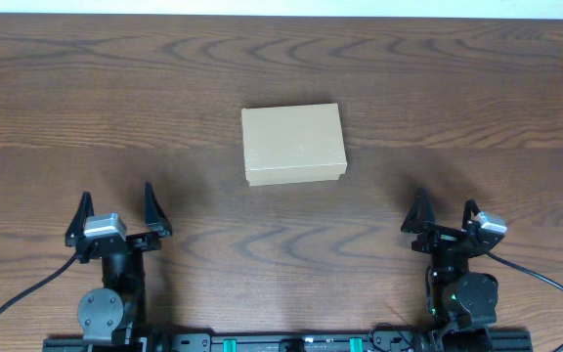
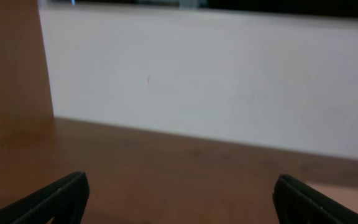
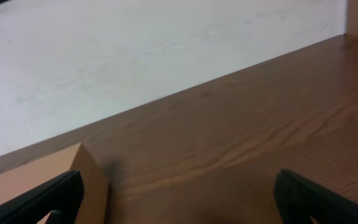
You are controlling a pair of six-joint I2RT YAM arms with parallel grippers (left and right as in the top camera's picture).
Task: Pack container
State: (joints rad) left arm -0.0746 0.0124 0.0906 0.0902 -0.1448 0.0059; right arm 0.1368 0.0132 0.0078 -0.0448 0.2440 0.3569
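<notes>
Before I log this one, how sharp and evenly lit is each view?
Overhead: sharp, evenly lit, no glare on the container or table. Left wrist: soft throughout, the left gripper blurred at the bottom edge. Right wrist: wood grain readable mid-frame, but the container corner and right gripper are out of focus.

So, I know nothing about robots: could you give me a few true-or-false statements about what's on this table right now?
1. The box is shut. True.
2. The left tool grips the box. False: it is open and apart from the box.
3. The right tool is open and holds nothing. True.
4. The table is white. False: it is brown wood.
</notes>
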